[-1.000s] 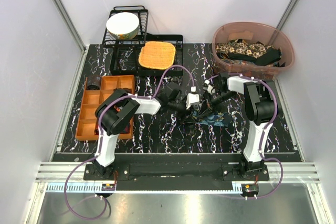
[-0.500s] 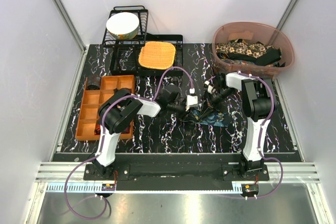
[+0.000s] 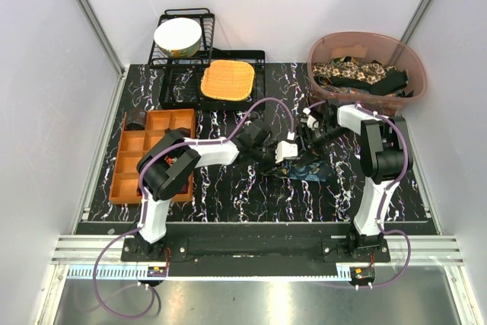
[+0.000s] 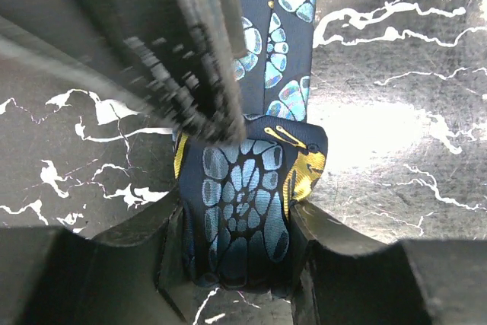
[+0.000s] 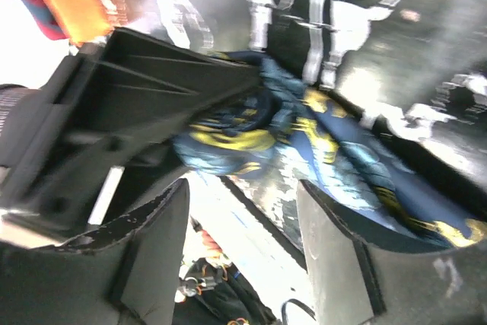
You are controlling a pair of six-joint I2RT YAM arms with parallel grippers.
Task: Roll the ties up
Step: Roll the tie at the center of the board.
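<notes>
A dark blue tie point(image 3: 312, 170) with teal and yellow print lies on the black marbled table, right of centre. Its end is folded into a small roll point(image 4: 243, 180). My left gripper point(image 4: 236, 217) is shut on that roll, with both fingers pressing its sides; from above, the left gripper point(image 3: 288, 151) sits at the tie's left end. My right gripper point(image 5: 242, 195) stands open with nothing between its fingers, just behind the tie point(image 5: 319, 142). The top view places the right gripper point(image 3: 310, 136) close to the left one. More ties point(image 3: 358, 74) fill a tub.
The brown tub point(image 3: 358, 34) stands at the back right. An orange woven mat point(image 3: 227, 80) lies on a black rack point(image 3: 176, 90), with a white bowl point(image 3: 177, 36) in the wire rack behind. An orange compartment tray point(image 3: 152, 123) sits at the left.
My right gripper has opened, let go of the tie and drawn back a little. My left gripper has slid right and closed on the rolled end.
</notes>
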